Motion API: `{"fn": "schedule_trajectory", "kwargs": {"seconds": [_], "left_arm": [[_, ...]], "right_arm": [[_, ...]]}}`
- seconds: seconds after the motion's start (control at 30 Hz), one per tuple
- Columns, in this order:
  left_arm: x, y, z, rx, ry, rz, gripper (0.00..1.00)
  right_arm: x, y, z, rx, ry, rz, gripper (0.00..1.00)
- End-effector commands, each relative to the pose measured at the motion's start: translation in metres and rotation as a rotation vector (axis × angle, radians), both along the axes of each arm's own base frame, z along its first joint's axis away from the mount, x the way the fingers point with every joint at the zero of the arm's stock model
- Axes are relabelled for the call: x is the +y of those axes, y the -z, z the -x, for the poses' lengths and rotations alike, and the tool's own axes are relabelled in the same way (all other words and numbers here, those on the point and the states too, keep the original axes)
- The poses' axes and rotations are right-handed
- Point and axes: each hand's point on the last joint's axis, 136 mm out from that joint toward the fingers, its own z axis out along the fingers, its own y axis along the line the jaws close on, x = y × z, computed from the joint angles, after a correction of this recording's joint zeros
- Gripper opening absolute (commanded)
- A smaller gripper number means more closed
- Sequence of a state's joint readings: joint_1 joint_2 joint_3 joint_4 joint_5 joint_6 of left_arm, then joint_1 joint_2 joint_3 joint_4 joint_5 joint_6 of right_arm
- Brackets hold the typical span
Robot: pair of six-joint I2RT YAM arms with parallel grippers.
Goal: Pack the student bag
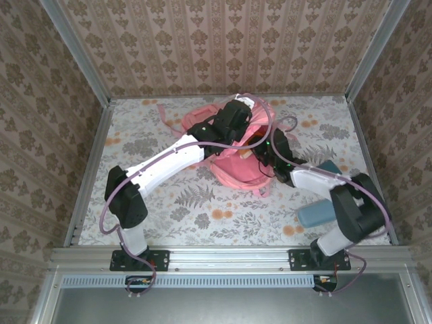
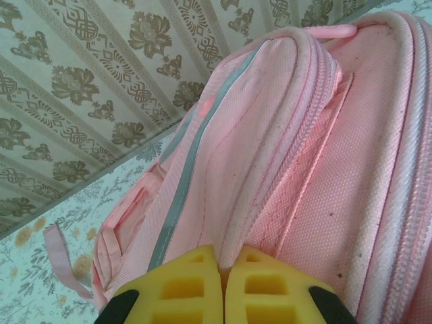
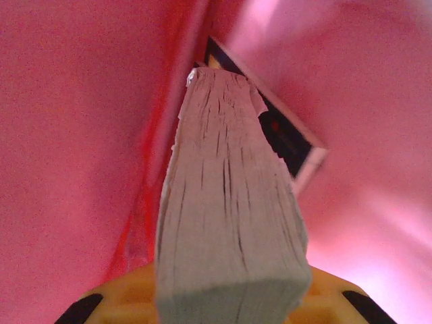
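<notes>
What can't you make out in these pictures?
Top view: inside of the large pink fabric backpack, covered by the left arm and right arm.
Right wrist view: dark blue white-edged item, mostly behind the thick grey-paged book in the right hand.
Top view: teal rectangular case, partly under the right arm.
Left wrist view: left hand, cut off by the bottom edge.

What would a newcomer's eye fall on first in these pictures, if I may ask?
The pink student bag in the middle of the table stands out first. The left gripper pinches its outer fabric beside a zipper, and the right gripper holds a book inside the pink interior. A teal pencil case lies at the table's right side.
</notes>
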State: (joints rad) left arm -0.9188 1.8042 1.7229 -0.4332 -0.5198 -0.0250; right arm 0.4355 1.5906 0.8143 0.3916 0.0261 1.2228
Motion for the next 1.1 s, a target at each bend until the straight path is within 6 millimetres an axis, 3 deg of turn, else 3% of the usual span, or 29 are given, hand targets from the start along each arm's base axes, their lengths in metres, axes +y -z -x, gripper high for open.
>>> {"fn": "schedule_trajectory", "kwargs": {"seconds": [0.0, 0.13, 0.23, 0.3, 0.53, 0.63, 0.73, 0.93, 1.07], "left_arm": [[0.018, -0.082, -0.006, -0.139, -0.072, 0.264, 0.0], [0.025, -0.077, -0.007, -0.114, -0.072, 0.299, 0.0], [0.031, -0.073, -0.009, -0.091, -0.071, 0.321, 0.0], [0.033, -0.071, -0.011, -0.078, -0.066, 0.336, 0.0], [0.042, -0.065, -0.017, -0.038, -0.045, 0.357, 0.0], [0.047, -0.063, -0.019, -0.022, -0.036, 0.371, 0.0], [0.052, -0.06, -0.019, 0.0, -0.038, 0.379, 0.0], [0.058, -0.048, -0.016, 0.055, -0.026, 0.357, 0.0], [0.049, -0.036, -0.011, 0.107, 0.025, 0.357, 0.0]], "right_arm": [[0.023, -0.034, -0.037, -0.143, 0.033, -0.1, 0.21], [0.037, -0.008, -0.048, -0.083, 0.047, -0.117, 0.31], [0.048, 0.004, -0.055, -0.052, 0.029, -0.106, 0.5], [0.052, 0.012, -0.057, -0.031, 0.021, -0.122, 0.57], [0.05, 0.004, -0.04, 0.011, -0.022, -0.172, 0.7], [0.053, 0.003, -0.025, 0.049, -0.078, -0.182, 0.69], [0.06, 0.001, -0.014, 0.073, -0.146, -0.209, 0.58], [0.043, -0.001, 0.014, 0.117, -0.158, -0.156, 0.43], [0.031, -0.006, 0.034, 0.117, -0.162, -0.146, 0.37]]}}
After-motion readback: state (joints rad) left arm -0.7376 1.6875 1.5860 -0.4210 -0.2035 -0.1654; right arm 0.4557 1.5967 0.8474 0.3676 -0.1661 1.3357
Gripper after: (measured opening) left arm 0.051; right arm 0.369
